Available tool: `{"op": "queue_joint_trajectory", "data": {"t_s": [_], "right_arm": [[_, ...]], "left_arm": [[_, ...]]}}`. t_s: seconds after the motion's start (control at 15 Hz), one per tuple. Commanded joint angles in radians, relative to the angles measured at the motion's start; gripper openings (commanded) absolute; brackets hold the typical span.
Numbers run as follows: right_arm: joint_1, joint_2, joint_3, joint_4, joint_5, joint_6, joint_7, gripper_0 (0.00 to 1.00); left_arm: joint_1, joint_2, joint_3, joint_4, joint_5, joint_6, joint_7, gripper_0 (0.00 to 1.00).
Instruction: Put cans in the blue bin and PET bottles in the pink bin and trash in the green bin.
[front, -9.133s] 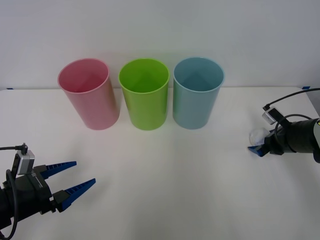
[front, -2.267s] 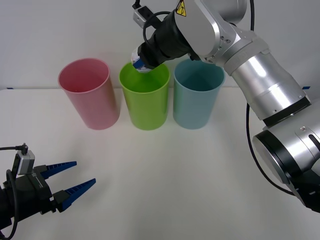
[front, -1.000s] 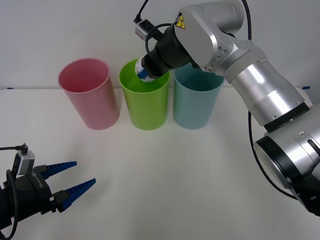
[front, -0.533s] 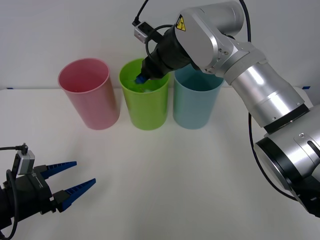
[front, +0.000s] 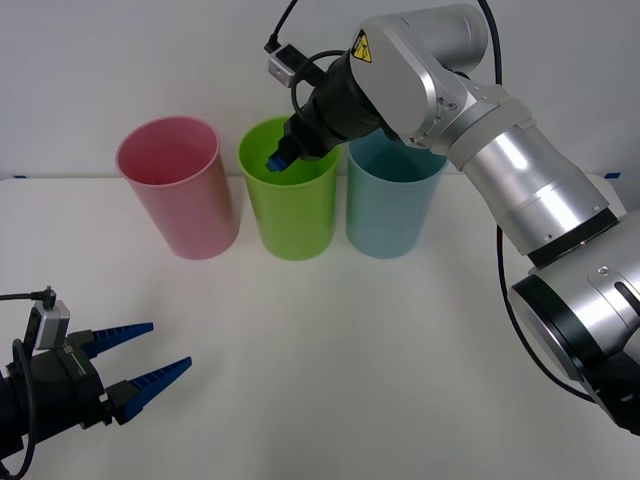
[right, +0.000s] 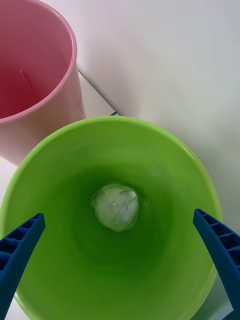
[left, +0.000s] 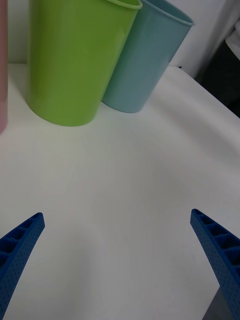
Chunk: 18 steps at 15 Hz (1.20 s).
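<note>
Where the right gripper (front: 277, 161) held it, trash (right: 116, 207) now lies in green bin (right: 165, 150)

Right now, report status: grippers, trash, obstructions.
Right gripper open at the green bin mouth. Trash lies on its bottom. Left gripper open, parked low over the table's near left. Nothing in the way.

The front camera looks forward and down over the white bench (front: 330, 350). The right wrist camera peers straight down, close, into the lime-green plastic cup-shaped bin (right: 165, 150). The left wrist camera sits low, facing that same bin (left: 75, 60) from the near left.
</note>
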Motion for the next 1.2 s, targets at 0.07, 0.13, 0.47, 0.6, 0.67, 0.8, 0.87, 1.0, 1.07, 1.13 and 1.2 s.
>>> {"op": "queue_joint_trajectory", "data": {"t_s": [0.07,0.13,0.47,0.6,0.67,0.8,0.87,1.0,1.07,1.13,1.2], "right_arm": [[0.001,-0.007,-0.057,-0.040,-0.016,0.000,0.024,1.00],[0.003,-0.020,-0.074,-0.069,-0.034,0.000,0.024,1.00],[0.224,-0.124,-0.255,-0.535,-0.171,-0.109,0.026,1.00],[0.343,-0.170,-0.331,-0.704,-0.264,-0.170,0.030,1.00],[0.400,-0.193,-0.364,-0.768,-0.309,-0.178,0.050,1.00],[0.529,-0.233,-0.426,-0.860,-0.424,-0.178,0.104,1.00],[0.619,-0.247,-0.465,-0.911,-0.484,-0.178,0.118,1.00],[0.765,-0.248,-0.528,-0.995,-0.536,-0.178,0.185,1.00],[0.839,-0.247,-0.557,-1.003,-0.597,-0.178,0.231,1.00],[0.903,-0.245,-0.584,-1.003,-0.642,-0.179,0.293,1.00],[0.942,-0.247,-0.600,-1.003,-0.663,-0.178,0.346,1.00]], "left_arm": [[0.000,0.000,0.000,0.000,0.000,0.000,0.000,1.00],[0.000,0.000,0.000,0.000,0.000,0.000,0.000,1.00],[0.000,0.000,0.000,0.000,0.000,0.000,0.000,1.00],[0.000,0.000,0.000,0.000,0.000,0.000,0.000,1.00],[0.000,0.000,0.000,0.000,0.000,0.000,0.000,1.00],[0.000,0.000,0.000,0.000,0.000,0.000,0.000,1.00],[0.000,0.000,0.000,0.000,0.000,0.000,0.000,1.00],[0.000,0.000,0.000,0.000,0.000,0.000,0.000,1.00],[0.000,0.000,0.000,0.000,0.000,0.000,0.000,1.00],[0.000,0.000,0.000,0.000,0.000,0.000,0.000,1.00],[0.000,0.000,0.000,0.000,0.000,0.000,0.000,1.00]]}}
